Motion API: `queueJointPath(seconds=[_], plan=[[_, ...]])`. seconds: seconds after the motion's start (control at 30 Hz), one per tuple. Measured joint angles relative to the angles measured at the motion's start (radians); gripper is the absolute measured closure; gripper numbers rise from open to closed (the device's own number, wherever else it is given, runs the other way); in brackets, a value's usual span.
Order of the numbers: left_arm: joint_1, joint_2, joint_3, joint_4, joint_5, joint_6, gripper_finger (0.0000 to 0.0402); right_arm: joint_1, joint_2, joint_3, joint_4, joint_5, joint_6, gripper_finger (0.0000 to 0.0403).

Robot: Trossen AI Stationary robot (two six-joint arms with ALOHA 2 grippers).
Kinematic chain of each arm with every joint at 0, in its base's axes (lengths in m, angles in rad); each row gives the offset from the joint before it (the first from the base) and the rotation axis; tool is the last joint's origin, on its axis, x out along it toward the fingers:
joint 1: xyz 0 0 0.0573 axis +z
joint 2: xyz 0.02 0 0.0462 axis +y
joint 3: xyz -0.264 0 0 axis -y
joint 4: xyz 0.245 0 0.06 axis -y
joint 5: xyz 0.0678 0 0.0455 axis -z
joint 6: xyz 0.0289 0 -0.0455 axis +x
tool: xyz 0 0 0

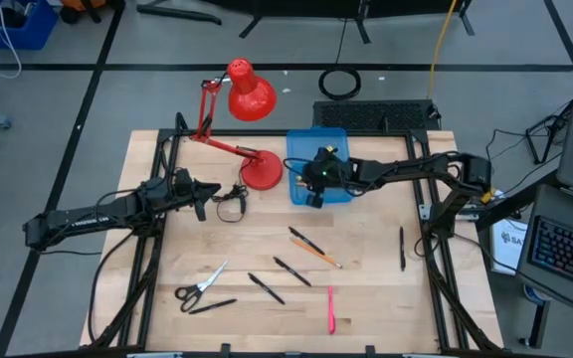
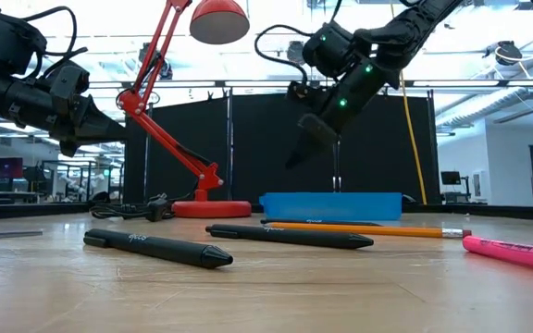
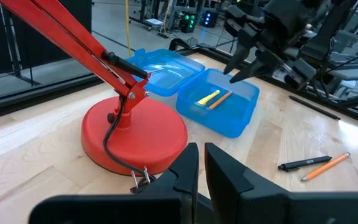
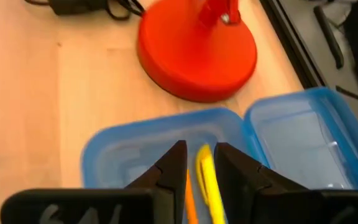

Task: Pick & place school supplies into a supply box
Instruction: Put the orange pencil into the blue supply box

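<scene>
The blue supply box [image 1: 338, 149] lies open at the far middle of the table, its lid [image 3: 163, 68] folded back. A yellow marker [image 3: 207, 98] and an orange pen [image 3: 219, 99] lie on its floor. My right gripper [image 3: 242, 67] hangs open just above the box's tray [image 4: 123, 149], touching nothing. On the near half of the table lie scissors [image 1: 202, 283], several black pens [image 1: 265, 288], an orange pencil [image 1: 318, 254] and a pink pen [image 1: 330, 308]. My left gripper [image 1: 212, 194] waits shut, left of the lamp base.
A red desk lamp stands with its round base [image 1: 262, 171] right beside the box's left side, its arm leaning toward the far left. A black cord [image 1: 232, 199] lies between the lamp base and my left gripper. One black pen [image 1: 402, 249] lies apart near the right edge.
</scene>
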Motion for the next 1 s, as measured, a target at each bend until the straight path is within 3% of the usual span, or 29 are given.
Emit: queueJointPath(seconds=[0.6,0.8,1.0], plan=[[0.0,0.0,0.0,0.0,-0.017,-0.014,0.0371,0.155,-0.03,0.0,0.197,-0.003,0.101,0.0376],[0.0,0.0,0.0,-0.01,-0.023,-0.021,0.0371,0.207,-0.037,0.0,0.197,-0.134,0.1,0.0399],[0.0,0.0,0.0,-0.009,-0.073,0.004,0.0371,0.268,-0.039,0.0,0.188,-0.104,0.186,0.0402]])
